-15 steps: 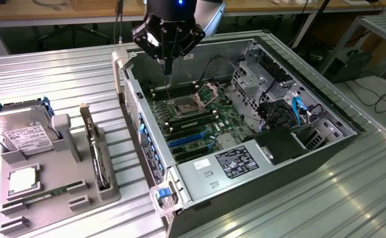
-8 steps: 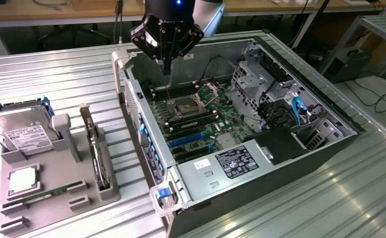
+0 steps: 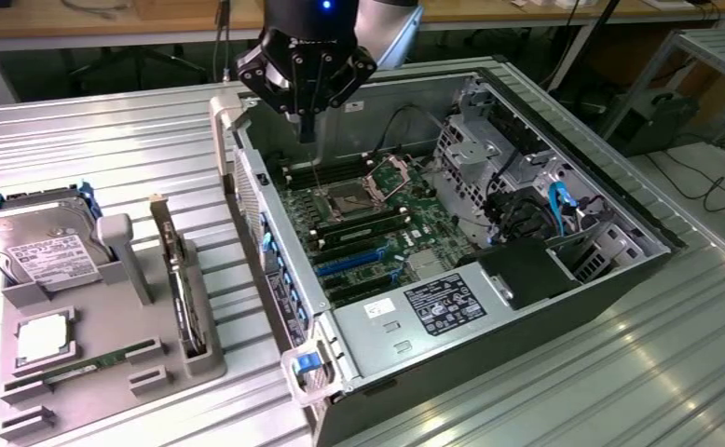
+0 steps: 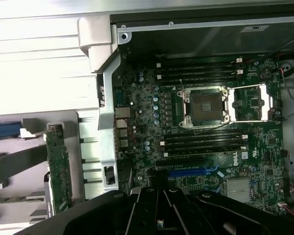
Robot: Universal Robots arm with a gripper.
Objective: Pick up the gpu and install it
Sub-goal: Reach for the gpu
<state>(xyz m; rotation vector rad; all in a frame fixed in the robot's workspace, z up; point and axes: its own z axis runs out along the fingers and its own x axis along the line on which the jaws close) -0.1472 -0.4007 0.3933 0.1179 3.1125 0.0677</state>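
Grey plastic holder [image 3: 102, 372] sits on the ribbed metal worktop [image 3: 114, 140] at the exterior view's left. The gpu [image 3: 183, 279] stands on edge in one of its slots, just beside the open PC case [image 3: 611, 233]. Same holder also has an HDD [image 3: 39, 247] w/ white label, a CPU chip [image 3: 42, 335] and a RAM stick [image 3: 89, 363] standing on edge. Gripper [image 3: 307, 135] hangs over the far end of the motherboard [image 3: 376, 228], near the RAM slots and well apart from the gpu. Its fingers are closed together and empty. The case's rear wall [image 3: 257, 242] stands btwn gpu and board. Inside the case: CPU socket w/ frame lifted [image 4: 252, 103], blue slot [image 4: 186, 172], PSU [image 3: 425, 312] w/ label, blue cables [image 3: 562, 209]. The gpu is seen edge-on, so its face is hard to make out. In the wrist view its end is cut off by the gripper's dark body, which also covers part of the board. Arm is cut off at the frame edge in the exterior view.
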